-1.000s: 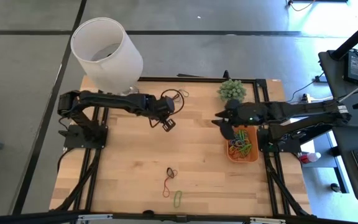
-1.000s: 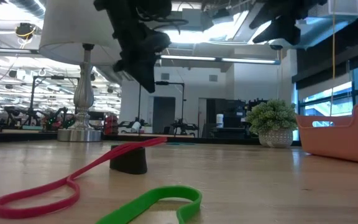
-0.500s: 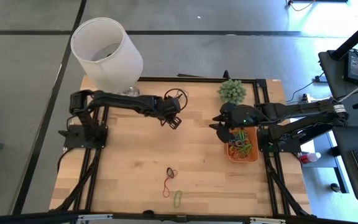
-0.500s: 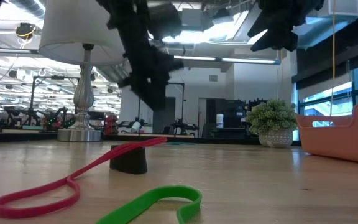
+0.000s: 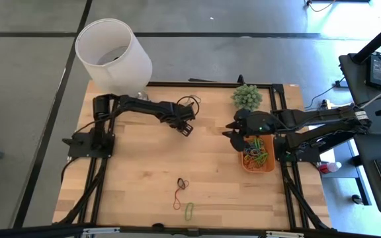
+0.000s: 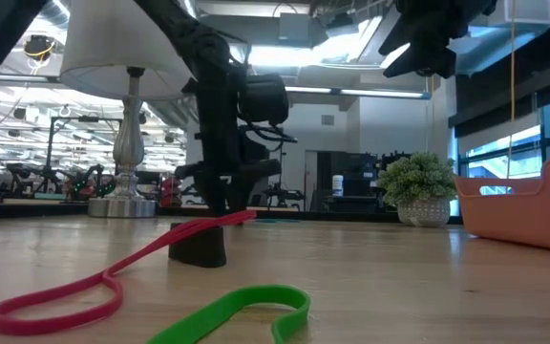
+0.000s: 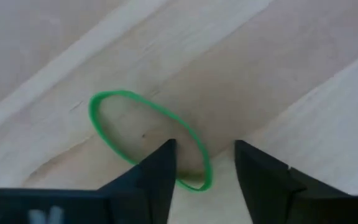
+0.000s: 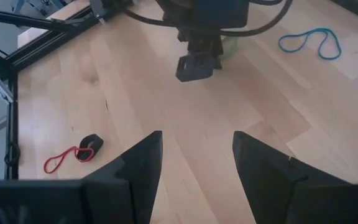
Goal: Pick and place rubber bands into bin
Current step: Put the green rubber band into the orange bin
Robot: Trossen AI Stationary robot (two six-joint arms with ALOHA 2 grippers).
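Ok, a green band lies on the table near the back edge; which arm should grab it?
Left. Its open gripper is right over the green band, fingers straddling one end. The right gripper hangs beside the bin, farther off.

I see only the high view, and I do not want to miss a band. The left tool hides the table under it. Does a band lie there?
Observer: Yes. The left wrist view shows a green band lying flat on the table. The left tool is open, and one end of the band lies between its fingers.
Operator: Thank you. Is the right tool carrying a band? From above I cannot tell.
Observer: No. In the right wrist view the right tool is open and there is nothing between its fingers.
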